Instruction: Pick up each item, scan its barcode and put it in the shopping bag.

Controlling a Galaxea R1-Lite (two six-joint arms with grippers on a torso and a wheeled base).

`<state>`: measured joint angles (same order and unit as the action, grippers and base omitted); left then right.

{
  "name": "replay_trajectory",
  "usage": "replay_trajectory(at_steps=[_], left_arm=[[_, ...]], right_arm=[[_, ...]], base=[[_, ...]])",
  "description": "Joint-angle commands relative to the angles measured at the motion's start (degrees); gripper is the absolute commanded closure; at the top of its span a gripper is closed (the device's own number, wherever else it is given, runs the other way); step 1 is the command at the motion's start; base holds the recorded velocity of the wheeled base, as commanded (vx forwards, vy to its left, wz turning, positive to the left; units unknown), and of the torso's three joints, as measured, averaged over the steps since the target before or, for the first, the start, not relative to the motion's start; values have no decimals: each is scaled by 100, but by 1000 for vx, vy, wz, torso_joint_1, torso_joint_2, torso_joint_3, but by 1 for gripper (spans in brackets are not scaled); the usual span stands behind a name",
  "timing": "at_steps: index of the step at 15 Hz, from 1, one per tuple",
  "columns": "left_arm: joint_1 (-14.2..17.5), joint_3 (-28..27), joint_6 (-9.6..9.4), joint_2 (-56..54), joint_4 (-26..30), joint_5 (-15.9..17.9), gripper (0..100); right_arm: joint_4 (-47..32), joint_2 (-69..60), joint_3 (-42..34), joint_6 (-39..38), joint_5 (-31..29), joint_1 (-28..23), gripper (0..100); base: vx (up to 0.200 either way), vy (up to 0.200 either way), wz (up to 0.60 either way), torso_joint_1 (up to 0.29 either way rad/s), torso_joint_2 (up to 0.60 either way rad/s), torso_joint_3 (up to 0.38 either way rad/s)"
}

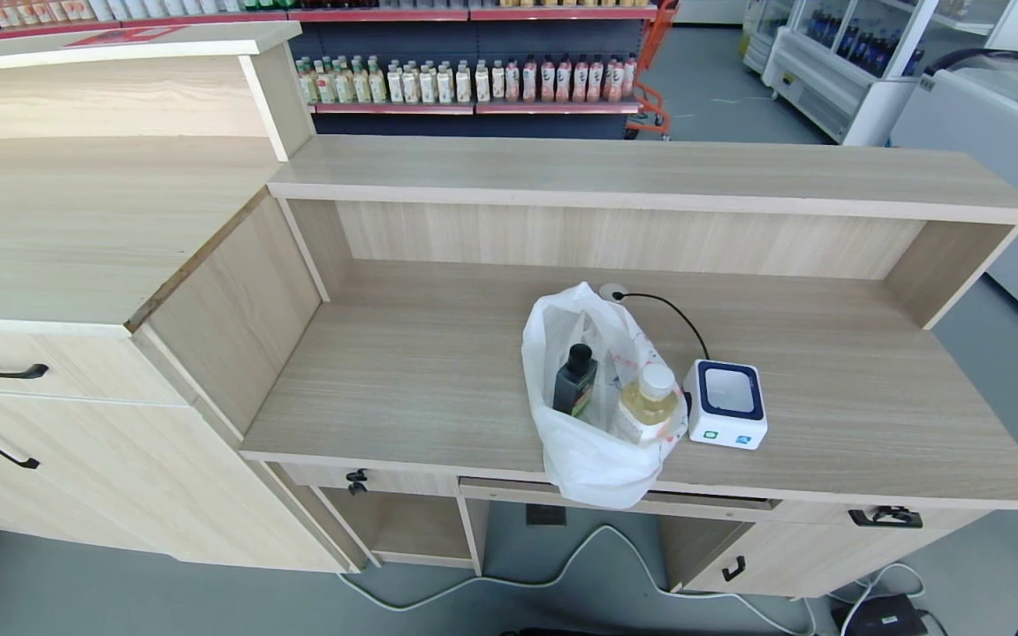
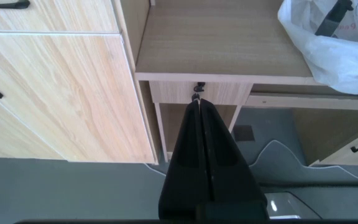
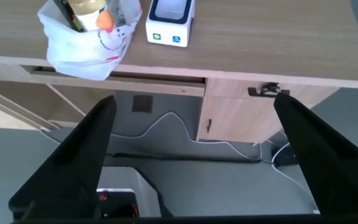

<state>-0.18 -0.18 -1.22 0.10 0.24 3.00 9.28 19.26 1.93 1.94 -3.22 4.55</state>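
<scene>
A white shopping bag [image 1: 588, 459] is seen standing open on the wooden counter [image 1: 421, 371], pressed against the left side of the scanner [image 1: 725, 404]. Two items are contained in it. A dark bottle [image 1: 575, 380] with a black cap is placed on the side of the bag away from the scanner, and a yellowish bottle [image 1: 648, 405] with a pale cap is placed on the side next to the scanner. The lower part of the bag is hung slightly over the counter's front edge. A black cable [image 1: 677, 314] is led from behind the scanner to a round port [image 1: 612, 291] in the counter, behind the bag.

The left gripper [image 2: 198, 106] is held in front of the counter and below its edge, well to the left of the scanner. Its jaws are pressed together with nothing between them. The right gripper [image 3: 194, 115] is held in front of the counter, nearly in line with the scanner. Its jaws are spread wide and nothing is gripped.
</scene>
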Motion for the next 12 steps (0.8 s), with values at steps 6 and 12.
replay_trajectory(at_steps=[6, 12], left_arm=[[1, 1, -1, -1, 2, -1, 100], [1, 1, -1, -1, 2, -1, 100]], right_arm=[[-857, -1926, -193, 105, 498, -455, 0], [-857, -1926, -193, 105, 498, -455, 0]], base=[[0, 0, 0, 0, 0, 0], [0, 0, 0, 0, 0, 0]])
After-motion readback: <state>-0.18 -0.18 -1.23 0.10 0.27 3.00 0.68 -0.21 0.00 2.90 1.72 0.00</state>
